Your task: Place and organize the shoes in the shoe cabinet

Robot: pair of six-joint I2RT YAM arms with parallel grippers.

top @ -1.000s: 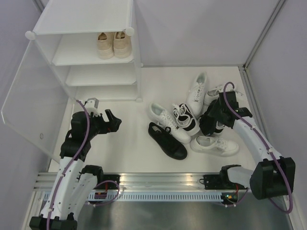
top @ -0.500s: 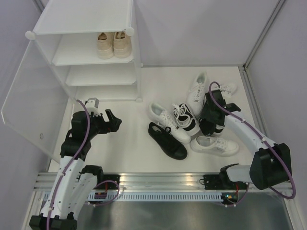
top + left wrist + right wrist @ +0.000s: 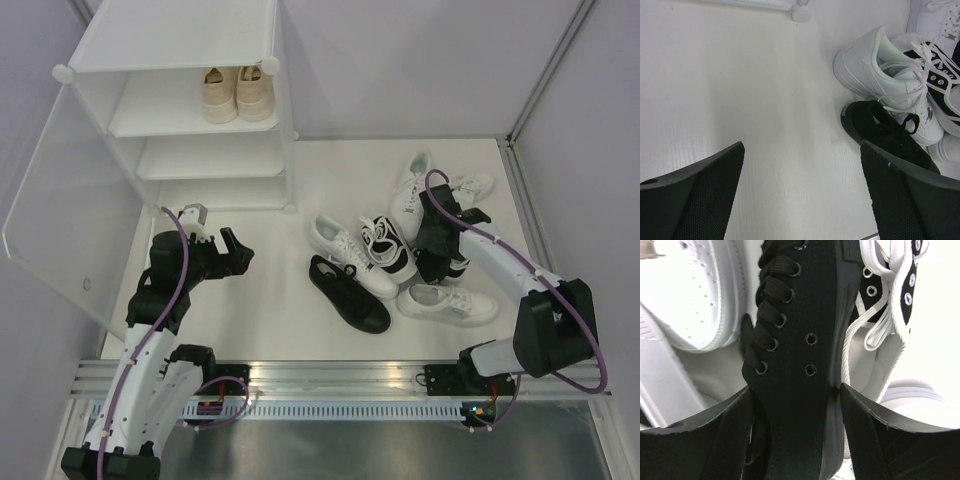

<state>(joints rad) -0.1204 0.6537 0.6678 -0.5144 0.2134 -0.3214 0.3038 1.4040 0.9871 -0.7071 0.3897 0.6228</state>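
Since a second ago my right arm has swung slightly left, keeping the right gripper (image 3: 795, 390) over the right side of the shoe pile; my left arm has not shifted. Right jaws: clamped on a black sneaker (image 3: 800, 315), one finger pressed to each flank below the eyelets, the laces lying to the left in the wrist view. Just right of it lies a black-and-white sneaker (image 3: 890, 295) with white laces; white shoes show on its left. Left gripper (image 3: 802, 145): jaws fully apart, holding nothing, hanging over bare tabletop (image 3: 740, 90) to the left of the pile. Pile as seen from above: a second black sneaker (image 3: 348, 293) lies nearest me, flat on its sole and touching a white sneaker (image 3: 350, 255) just behind it; a near white sneaker (image 3: 447, 303) lies beside my right forearm; a far white sneaker (image 3: 410, 190) lies at the back of the pile. Cabinet (image 3: 170, 45): stands at the far left corner, door (image 3: 60, 200) swung wide open. A beige pair (image 3: 238, 93) sits side by side on its upper shelf. Every shoe in the pile is well apart from the cabinet.
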